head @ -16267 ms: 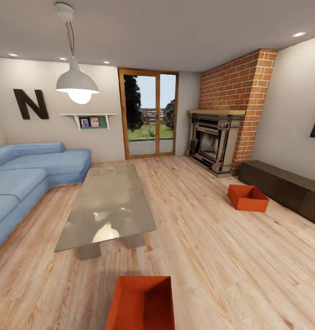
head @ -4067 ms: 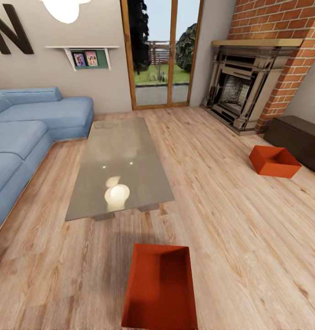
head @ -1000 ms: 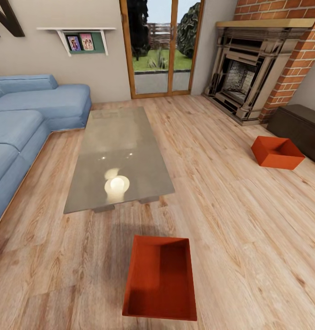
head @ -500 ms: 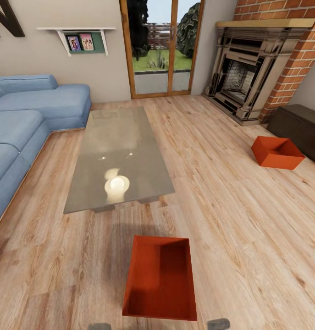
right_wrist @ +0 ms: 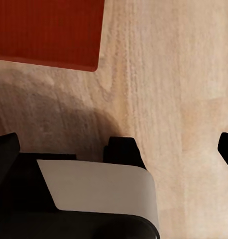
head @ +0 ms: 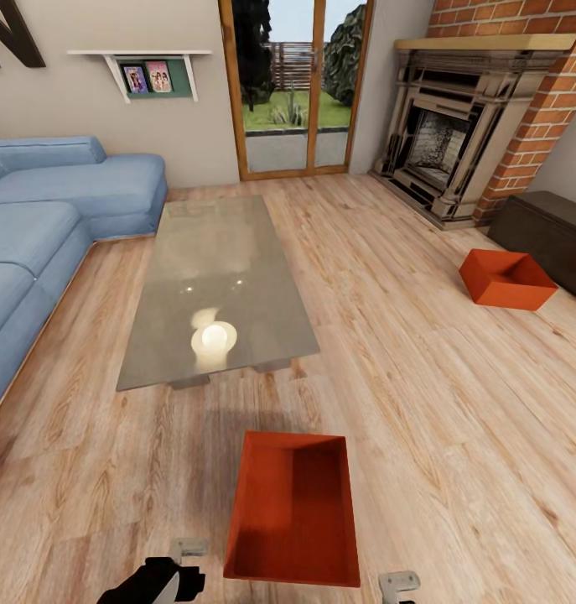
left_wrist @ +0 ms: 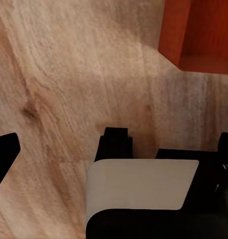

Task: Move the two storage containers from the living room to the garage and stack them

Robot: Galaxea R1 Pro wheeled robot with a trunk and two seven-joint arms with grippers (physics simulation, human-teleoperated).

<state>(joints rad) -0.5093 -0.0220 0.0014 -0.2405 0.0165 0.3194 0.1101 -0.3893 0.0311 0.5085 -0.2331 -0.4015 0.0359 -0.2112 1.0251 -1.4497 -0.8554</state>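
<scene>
One orange bin (head: pixel 293 507) lies on the wood floor (head: pixel 455 436) just in front of the glass table (head: pixel 216 289). The other bin (head: pixel 505 279) lies near the dark bench (head: pixel 547 239). The left gripper (head: pixel 187 551) and right gripper (head: pixel 399 583) flank the near bin, fingers spread wide, holding nothing.

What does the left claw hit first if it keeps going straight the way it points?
Probably bare wood-plank floor. In the left wrist view the left claw looks down at planks, with the near storage container off to one side of its line, not in it. Depth is unclear, so this is tentative.
</scene>
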